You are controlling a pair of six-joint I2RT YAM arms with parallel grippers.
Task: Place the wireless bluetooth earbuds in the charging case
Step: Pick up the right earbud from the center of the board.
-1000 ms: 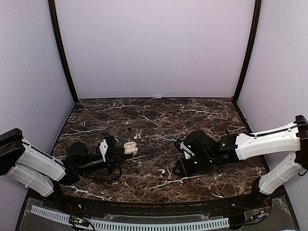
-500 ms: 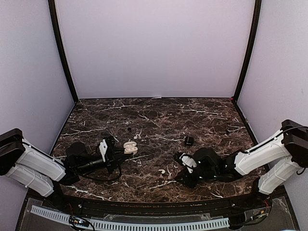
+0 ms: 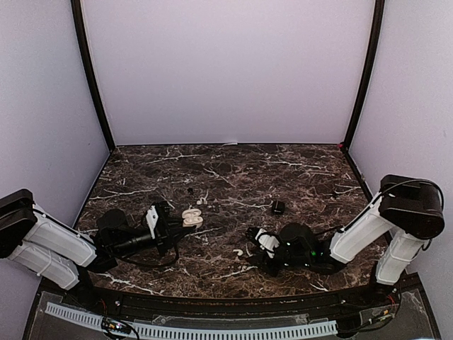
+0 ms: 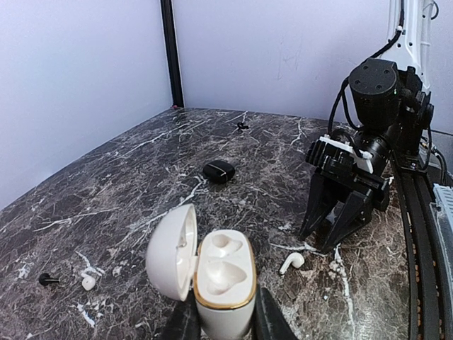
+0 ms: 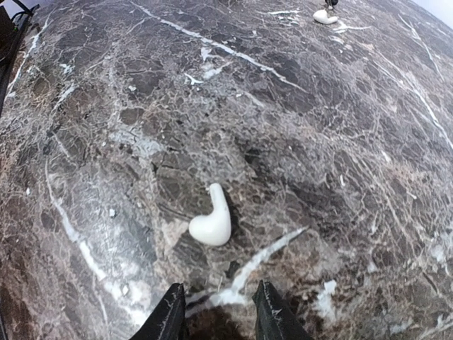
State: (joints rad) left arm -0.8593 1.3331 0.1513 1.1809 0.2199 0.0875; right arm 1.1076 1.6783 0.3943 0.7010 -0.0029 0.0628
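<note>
The white charging case (image 4: 225, 280) with a gold rim has its lid swung open to the left and both wells empty. My left gripper (image 4: 226, 322) is shut on its body, raised over the left of the table (image 3: 191, 217). One white earbud (image 5: 212, 223) lies flat on the marble just ahead of my right gripper (image 5: 218, 287). That gripper is open, its tips straddling nothing. The left wrist view shows the same earbud (image 4: 291, 262) right of the case, below the right gripper (image 4: 317, 241). From above, the earbud (image 3: 239, 252) lies left of the right gripper (image 3: 253, 244).
A small black case (image 3: 277, 207) sits shut behind the right arm. Farther back lie another white bud (image 4: 88, 282) and a black bud (image 4: 47, 279), also visible at the top of the right wrist view (image 5: 324, 15). Walls enclose the marble table (image 3: 226, 170).
My right arm has swung toward the near edge and left, dropping low to the table with its tips by the white earbud. The black case came into view. The left arm held still.
</note>
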